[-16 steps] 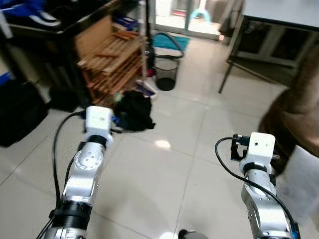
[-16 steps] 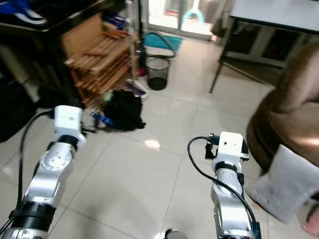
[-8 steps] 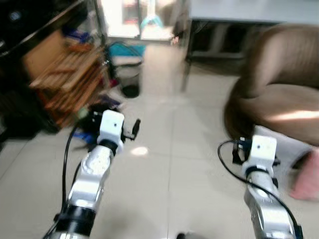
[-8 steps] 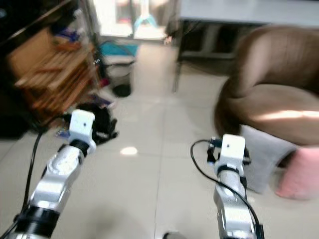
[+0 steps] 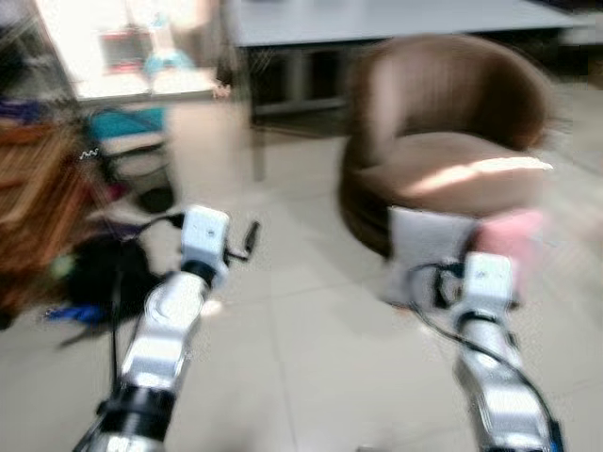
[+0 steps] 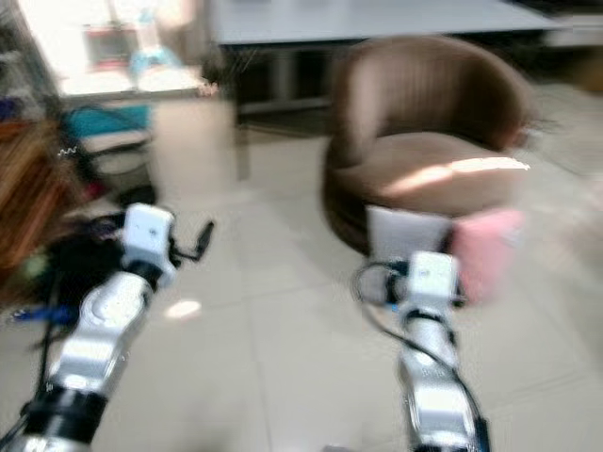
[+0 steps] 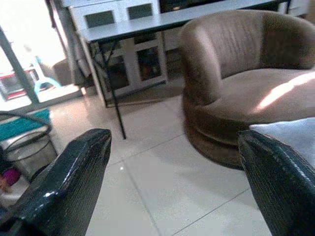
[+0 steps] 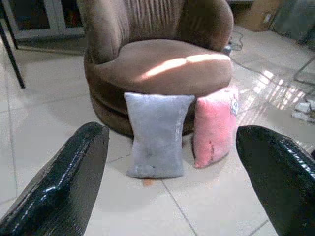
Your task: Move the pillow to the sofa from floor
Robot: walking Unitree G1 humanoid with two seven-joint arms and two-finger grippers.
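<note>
Grey pillow [image 8: 157, 135] stands upright, long axis vertical, leaning against the sofa [image 8: 157, 64]. Left gripper [image 7: 172, 191] and right gripper [image 8: 172, 191]: jaws spread, empty.

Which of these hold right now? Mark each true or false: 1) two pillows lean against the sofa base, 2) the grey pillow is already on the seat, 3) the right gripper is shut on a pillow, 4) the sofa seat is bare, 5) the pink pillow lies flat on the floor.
1) True: the grey pillow and the pink pillow stand on the floor against the brown sofa.
2) False: it is on the floor.
3) False: the right gripper is open and holds nothing.
4) True.
5) False: it stands upright, leaning on the sofa.
The left gripper is open too.
</note>
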